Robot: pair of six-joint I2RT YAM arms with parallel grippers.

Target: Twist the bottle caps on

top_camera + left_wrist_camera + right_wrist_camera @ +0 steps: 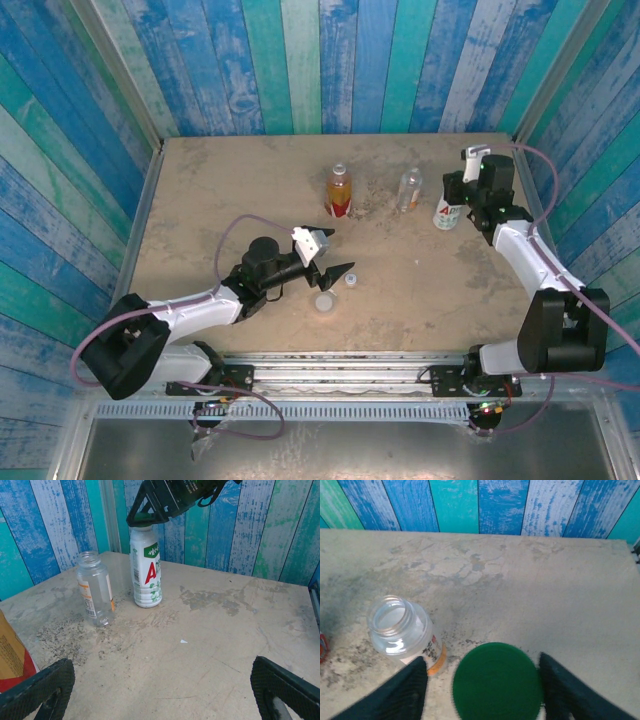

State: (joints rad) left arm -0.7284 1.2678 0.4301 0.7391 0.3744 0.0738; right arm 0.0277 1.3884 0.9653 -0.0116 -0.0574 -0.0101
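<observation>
Right gripper (482, 680) above white bottle (146, 575) at far right of table (200, 190); jaws partly open, straddling green cap (497, 680); a clear gap shows between one finger and the cap rim, the other finger (565, 690) just beside the rim; no grip evident; cap lies flat, between fingers at the bottle top; how far it is threaded cannot be told.

Left gripper (335, 262) raised over centre of table; jaws wide apart, nothing held.

Clear bottle (400, 627) uncapped, upright, just beside white bottle; amber bottle (340, 192) upright, further left, near clear bottle.

Grey cap (325, 302) and white cap (351, 281) loose on table near left gripper, close together, apart from all bottles.
</observation>
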